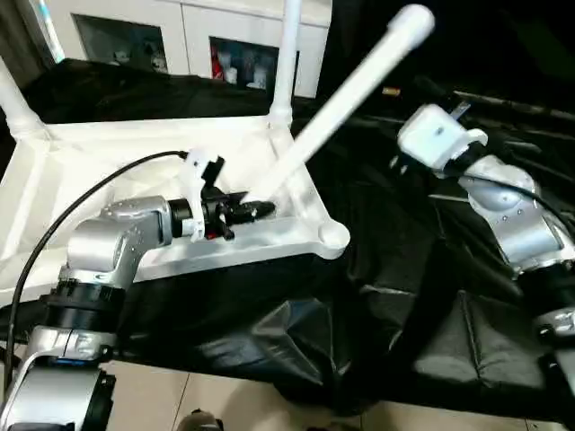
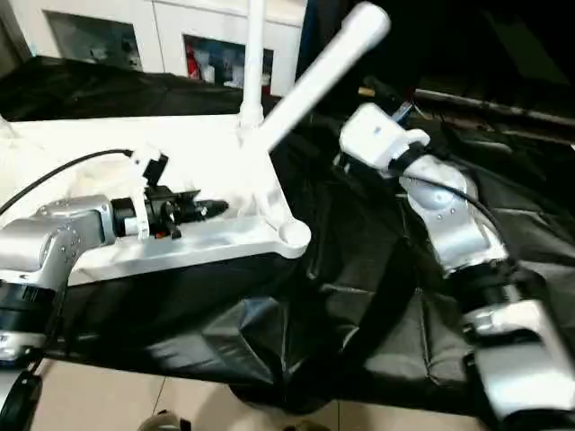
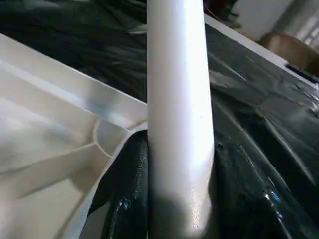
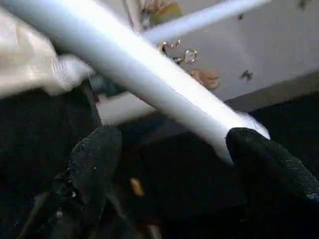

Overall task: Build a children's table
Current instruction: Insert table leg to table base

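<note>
- At the near edge of the black-draped work table (image 1: 359, 341), your left arm reaches in from the left, its silver forearm lying over the tabletop's front rim.
- Your left gripper (image 1: 254, 210) sits inside the upturned white tabletop (image 1: 108, 171), near its front right corner, and its 2 black fingers are clamped on the lower end of a white leg (image 1: 350, 94).
- In the left wrist view you see that leg (image 3: 179, 114) rising between the dark fingers (image 3: 127, 179), with the tabletop's ribs and a rounded socket wall just beside it.
- The held leg slants up and to the right from the gripper, crossing over the tabletop's right rim, with its rounded tip high above the black cloth.
- The round corner socket (image 1: 334, 235) at the front right stands empty, just right of your left gripper.
- Your right gripper (image 4: 174, 164) hangs over the cloth to the right of the tabletop, below the leg's upper part; its 2 fingers stand apart, one finger (image 4: 94, 159) well clear of the tube, the other beside its end.
- Farther back, 1 leg (image 1: 286, 58) stands upright in the far right corner socket, and another leg (image 1: 13, 99) rises at the far left corner.
- Beyond the table you see white cabinets (image 1: 180, 36) with glass fronts.
</note>
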